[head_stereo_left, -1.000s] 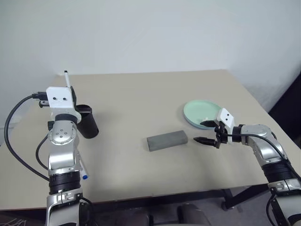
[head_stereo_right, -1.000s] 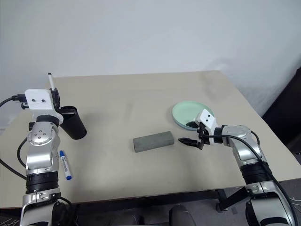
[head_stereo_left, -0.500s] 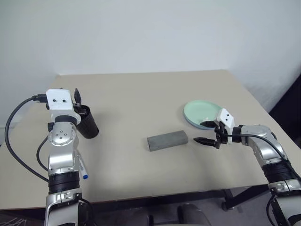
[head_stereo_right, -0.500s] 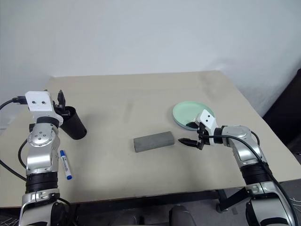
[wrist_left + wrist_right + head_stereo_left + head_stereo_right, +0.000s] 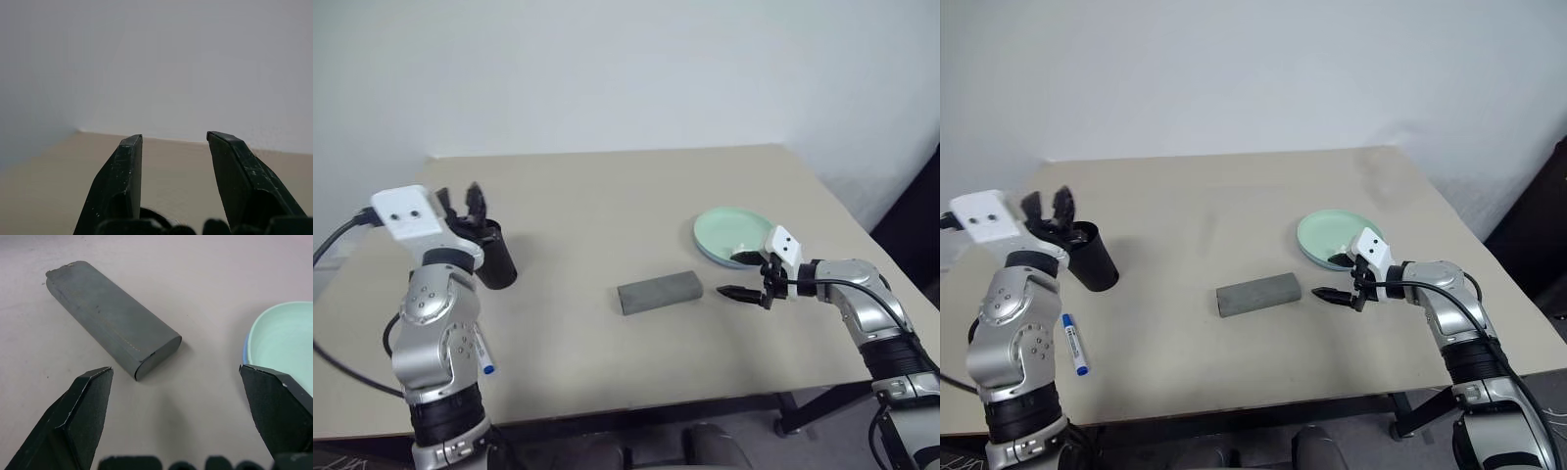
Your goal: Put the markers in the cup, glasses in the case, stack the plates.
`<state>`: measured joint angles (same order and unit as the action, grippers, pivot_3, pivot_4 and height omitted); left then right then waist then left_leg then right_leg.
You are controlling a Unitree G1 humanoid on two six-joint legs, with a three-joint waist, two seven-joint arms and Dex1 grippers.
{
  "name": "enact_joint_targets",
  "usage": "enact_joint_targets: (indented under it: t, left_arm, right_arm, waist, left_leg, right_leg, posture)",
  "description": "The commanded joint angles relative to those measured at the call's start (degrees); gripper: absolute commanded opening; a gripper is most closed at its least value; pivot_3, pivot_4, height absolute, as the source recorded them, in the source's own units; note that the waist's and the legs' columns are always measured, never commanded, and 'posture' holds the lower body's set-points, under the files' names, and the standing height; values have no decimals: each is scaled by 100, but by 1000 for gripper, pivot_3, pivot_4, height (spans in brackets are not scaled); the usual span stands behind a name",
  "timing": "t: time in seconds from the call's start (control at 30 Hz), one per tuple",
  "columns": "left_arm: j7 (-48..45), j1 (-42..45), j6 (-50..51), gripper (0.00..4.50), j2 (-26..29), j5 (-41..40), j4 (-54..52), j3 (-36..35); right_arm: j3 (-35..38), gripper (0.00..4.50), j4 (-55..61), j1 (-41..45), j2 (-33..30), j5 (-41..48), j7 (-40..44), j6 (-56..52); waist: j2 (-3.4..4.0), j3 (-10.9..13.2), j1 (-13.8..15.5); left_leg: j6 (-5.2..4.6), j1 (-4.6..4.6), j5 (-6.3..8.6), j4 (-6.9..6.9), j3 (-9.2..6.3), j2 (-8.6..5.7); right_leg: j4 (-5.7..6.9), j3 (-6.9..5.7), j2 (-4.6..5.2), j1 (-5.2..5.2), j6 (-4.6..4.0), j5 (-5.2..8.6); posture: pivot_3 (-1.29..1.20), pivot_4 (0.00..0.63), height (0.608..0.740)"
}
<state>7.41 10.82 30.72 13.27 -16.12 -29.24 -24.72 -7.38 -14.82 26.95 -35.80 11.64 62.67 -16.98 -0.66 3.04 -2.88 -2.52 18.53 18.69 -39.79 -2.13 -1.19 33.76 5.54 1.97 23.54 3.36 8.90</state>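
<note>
On the table point(image 5: 1234, 235): one marker point(image 5: 1074, 345), cup point(image 5: 1092, 258), case point(image 5: 1258, 295); both tools gape empty.

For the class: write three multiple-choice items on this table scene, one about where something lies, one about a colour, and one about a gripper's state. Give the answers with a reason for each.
1. Where does the blue-capped marker lie?
A. Inside the mint plate
B. On the table in front of the cup, near the robot's left arm
C. On top of the case

2. What colour is the case?
A. Grey
B. Red
C. Yellow

3. How does the right gripper stand?
A. Shut on the case
B. Shut on a marker
C. Open, holding nothing

Answers:
1 B: the marker lies flat on the tabletop, nearer the table's front edge than the black cup.
2 A: the case is a grey closed block at mid-table.
3 C: its fingers stand wide apart above bare table, between the case and the mint plate.
</note>
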Motion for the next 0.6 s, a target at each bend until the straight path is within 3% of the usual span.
enact_joint_targets:
  t: [0.03, 0.17, 0.3, 0.6]
  left_arm:
    - [721, -420, 509, 2162, -296, 595, -961, 273]
    - [1007, -939, 1123, 2162, -403, 1114, -1140, 430]
    - [836, -1130, 1813, 2162, -376, 1118, -880, 364]
    - [436, -837, 3324, 2162, -420, 887, -7, -152]
  right_arm:
    - [98, 4500, 2, 182, -19, 13, 50, 137]
    - [48, 4500, -108, 270, 28, -24, 109, 182]
    - [7, 4500, -250, 397, 73, -68, 147, 247]
    - [26, 4500, -271, 384, 95, -94, 134, 300]
  waist:
    - [-4, 1, 5]
    - [-5, 1, 4]
    - [-5, 1, -2]
    - [-5, 2, 0]
  left_leg:
    - [0, 1, 0, 0, 1, -1]
    - [3, 0, -3, -1, -1, -2]
    - [4, -5, -8, -1, 1, -1]
    - [5, -1, -7, 4, -4, 0]
  right_leg:
    - [1, 0, 0, 0, 0, 0]
    - [3, -5, -5, -2, -2, 1]
    - [3, -7, -8, -6, -5, 4]
    - [1, -10, -8, 2, -4, 4]
  posture:
    - [0, 0, 740]
    - [0, 0, 740]
    - [0, 0, 740]
    - [0, 0, 740]
